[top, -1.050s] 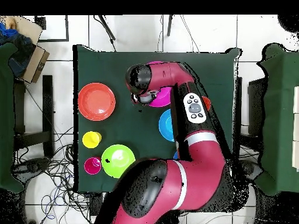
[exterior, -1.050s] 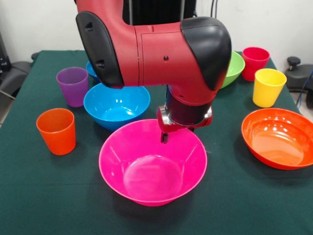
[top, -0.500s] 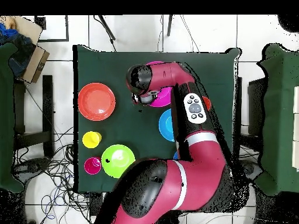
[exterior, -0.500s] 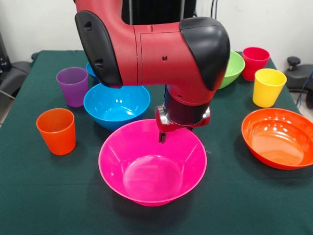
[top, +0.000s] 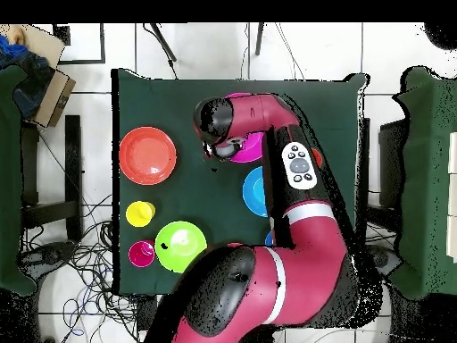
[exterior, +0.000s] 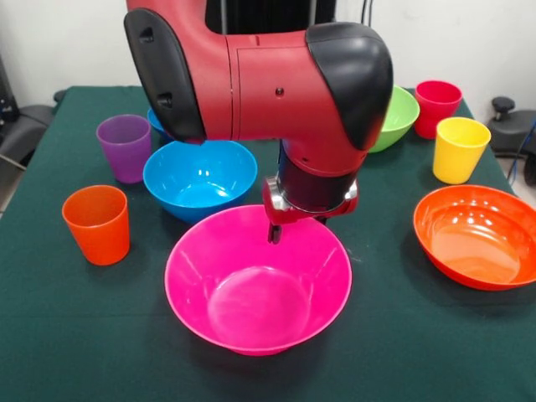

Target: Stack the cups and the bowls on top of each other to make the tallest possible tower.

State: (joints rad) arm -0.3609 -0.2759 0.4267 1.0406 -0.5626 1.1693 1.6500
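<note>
The gripper (exterior: 274, 232) has pinched its fingers on the far rim of the big pink bowl (exterior: 258, 280) and lifted it a little off the bench (exterior: 50, 335), ready to stack

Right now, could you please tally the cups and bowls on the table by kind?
Cups: 4 – purple, orange, red, yellow.
Bowls: 4 – pink, blue, green, orange.
Another blue piece shows behind the arm; kind unclear.
Total: 8, plus that one.
</note>
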